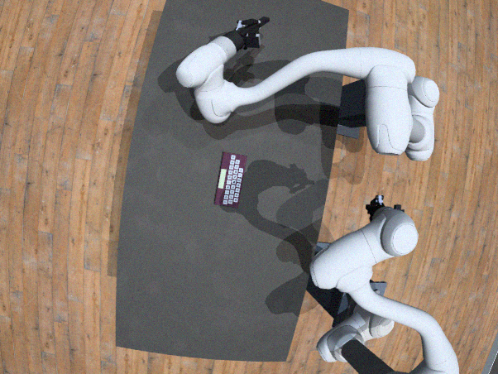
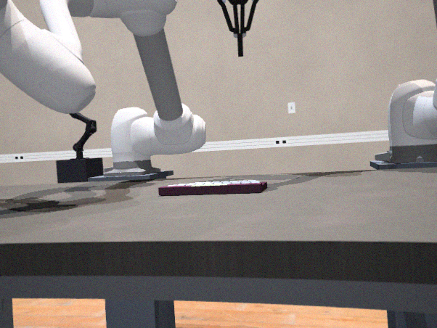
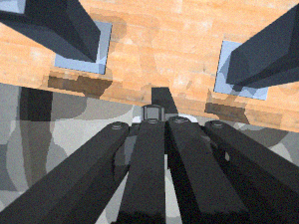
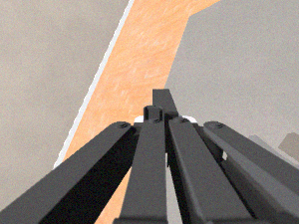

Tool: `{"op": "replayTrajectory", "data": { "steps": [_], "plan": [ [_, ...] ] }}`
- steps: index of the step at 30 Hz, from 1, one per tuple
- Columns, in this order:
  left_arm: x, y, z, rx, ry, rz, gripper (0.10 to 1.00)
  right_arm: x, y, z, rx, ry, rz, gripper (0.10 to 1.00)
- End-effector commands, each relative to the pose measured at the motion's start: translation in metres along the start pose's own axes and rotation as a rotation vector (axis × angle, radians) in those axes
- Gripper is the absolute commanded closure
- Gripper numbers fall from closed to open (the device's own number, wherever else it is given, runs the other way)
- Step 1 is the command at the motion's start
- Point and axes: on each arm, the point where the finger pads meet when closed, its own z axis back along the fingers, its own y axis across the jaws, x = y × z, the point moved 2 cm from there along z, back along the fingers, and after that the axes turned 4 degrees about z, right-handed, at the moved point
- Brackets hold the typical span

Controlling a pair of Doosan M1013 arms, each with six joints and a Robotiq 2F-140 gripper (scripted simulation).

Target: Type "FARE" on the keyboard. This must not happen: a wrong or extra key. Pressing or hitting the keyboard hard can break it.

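As far as I can see, the work looks at its beginning; no finger is on the keyboard [image 1: 225, 182] [image 2: 213, 190], and no typed letter is shown; so I judge that F, A, R and E all remain, though earlier presses cannot be excluded. The left gripper [image 1: 375, 207] [image 2: 240, 54] [image 3: 159, 101] is between 3 and 4 o'clock from it in the top view, the right gripper [image 1: 251, 33] [image 2: 79, 154] [image 4: 159, 103] near 12; both have fingers together, with nothing clamped. The keyboard lies flat on the table [image 1: 186, 269] [image 2: 218, 259]; its long axis runs from just past 12 to just past 6; its pale long bar [image 1: 222, 179] faces about 9 o'clock.
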Motion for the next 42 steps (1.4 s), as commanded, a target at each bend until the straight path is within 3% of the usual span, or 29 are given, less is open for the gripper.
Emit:
{"op": "replayTrajectory", "data": {
  "steps": [1, 17, 18, 23, 32, 34, 36, 42],
  "plan": [
    [0.0, 0.0, 0.001, -0.001, -0.001, 0.0, 1.0, -0.001, -0.001, 0.001, 0.001, -0.001, -0.001, 1.0],
    [0.0, 0.0, 0.001, -0.001, -0.001, 0.0, 1.0, -0.001, -0.001, 0.001, 0.001, -0.001, -0.001, 1.0],
    [0.0, 0.0, 0.001, -0.001, -0.001, 0.0, 0.999, -0.001, -0.001, 0.001, 0.001, -0.001, -0.001, 0.098],
    [0.007, -0.003, 0.001, 0.001, -0.001, 0.054, 0.999, -0.001, -0.002, -0.001, 0.003, 0.0, -0.006, 0.098],
    [0.058, -0.024, -0.003, 0.015, -0.001, 0.398, 0.999, -0.004, -0.015, -0.021, 0.034, 0.013, -0.062, 0.098],
    [0.058, -0.024, -0.003, 0.015, -0.001, 0.398, 0.999, -0.004, -0.015, -0.021, 0.034, 0.013, -0.062, 0.098],
    [0.078, -0.03, -0.005, 0.02, -0.002, 0.532, 0.999, -0.005, -0.021, -0.03, 0.047, 0.02, -0.088, 0.098],
    [0.11, -0.039, -0.009, 0.029, -0.004, 0.737, 0.999, -0.013, -0.043, -0.07, 0.103, 0.051, -0.198, 0.098]
  ]
}}
